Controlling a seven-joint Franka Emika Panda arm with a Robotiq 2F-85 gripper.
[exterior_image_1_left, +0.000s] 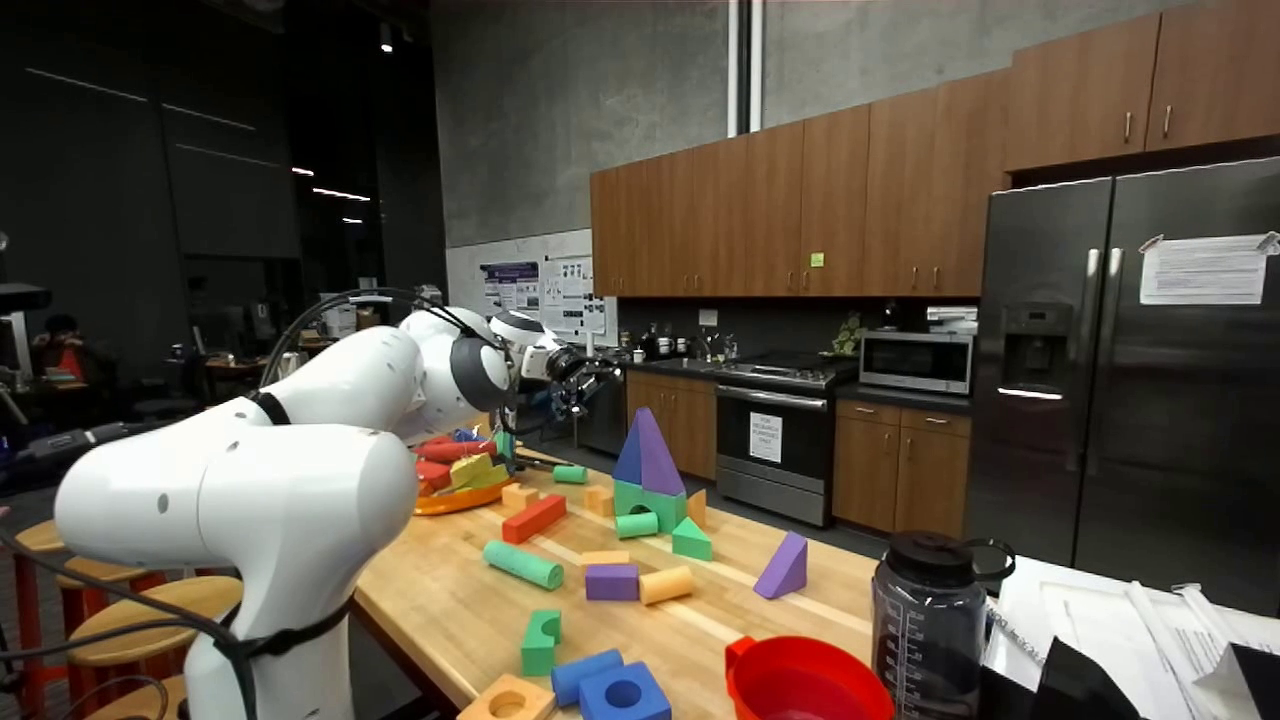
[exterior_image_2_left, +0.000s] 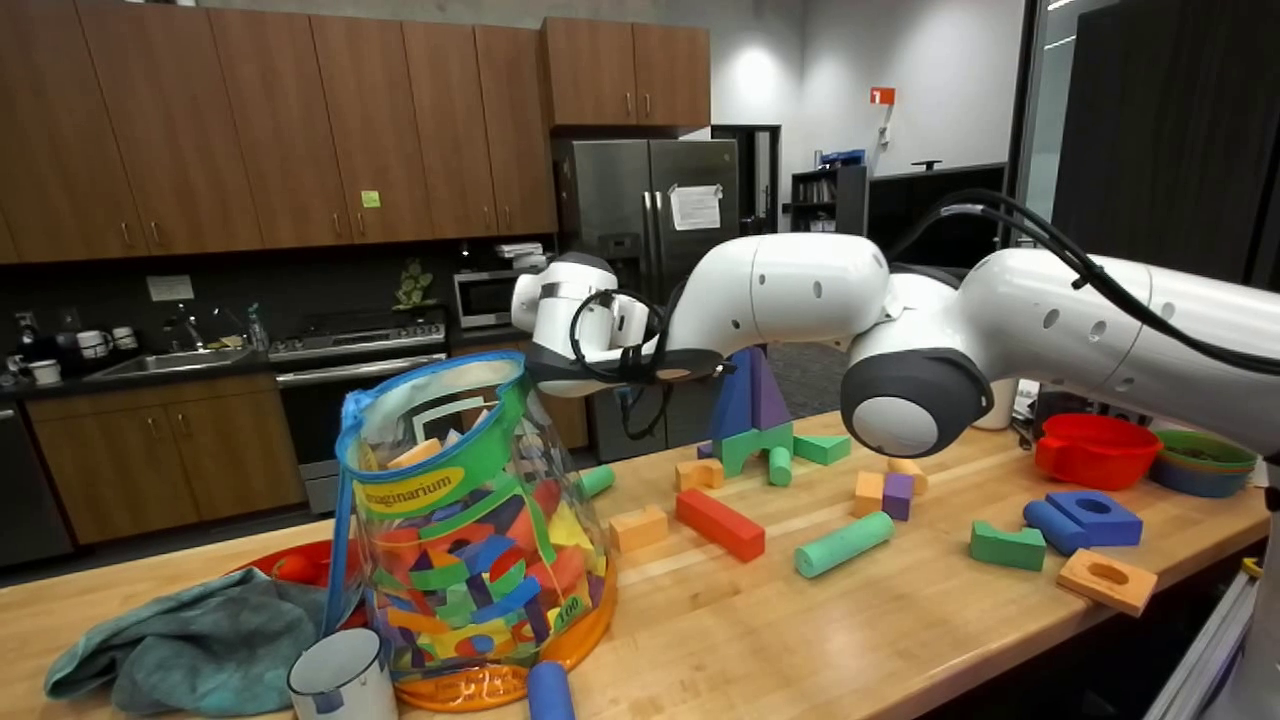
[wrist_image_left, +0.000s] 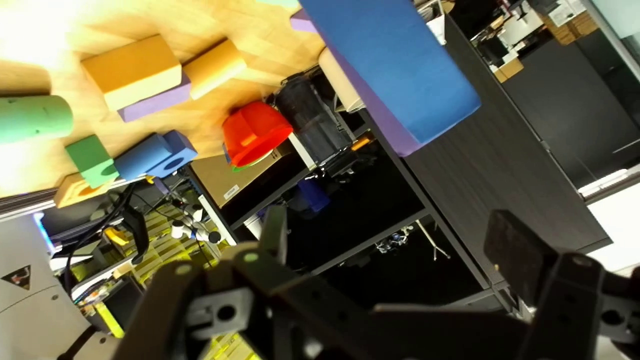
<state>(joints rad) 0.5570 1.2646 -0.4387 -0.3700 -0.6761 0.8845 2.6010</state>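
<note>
Black gripper (wrist_image_left: 395, 237): fingers spread apart. Blue wedge (wrist_image_left: 395, 65): positioned at 12 o'clock from the gripper in the wrist view, against a purple wedge (wrist_image_left: 382, 112). Red container (wrist_image_left: 252, 130): farther off, at 10 o'clock, beside a dark bottle (wrist_image_left: 312, 117).

A grey concrete wall (exterior_image_1_left: 560, 110) rises above brown wooden wall cabinets (exterior_image_1_left: 740, 215); below them sit an oven range (exterior_image_1_left: 800, 445), a microwave (exterior_image_1_left: 916, 361) and a sink (exterior_image_2_left: 170, 364); a dark steel two-door refrigerator (exterior_image_1_left: 1150, 400) stands alongside; posters (exterior_image_1_left: 572, 290) hang beside the cabinets; round wooden stools (exterior_image_1_left: 190, 595) with red legs stand near the pale wooden desk (exterior_image_1_left: 690, 620); strips of light (exterior_image_1_left: 341, 193) show against darkness; in an exterior view, a white wall (exterior_image_2_left: 930, 50) carries a red sign (exterior_image_2_left: 882, 96), a bookcase (exterior_image_2_left: 850, 195) lower down.
</note>
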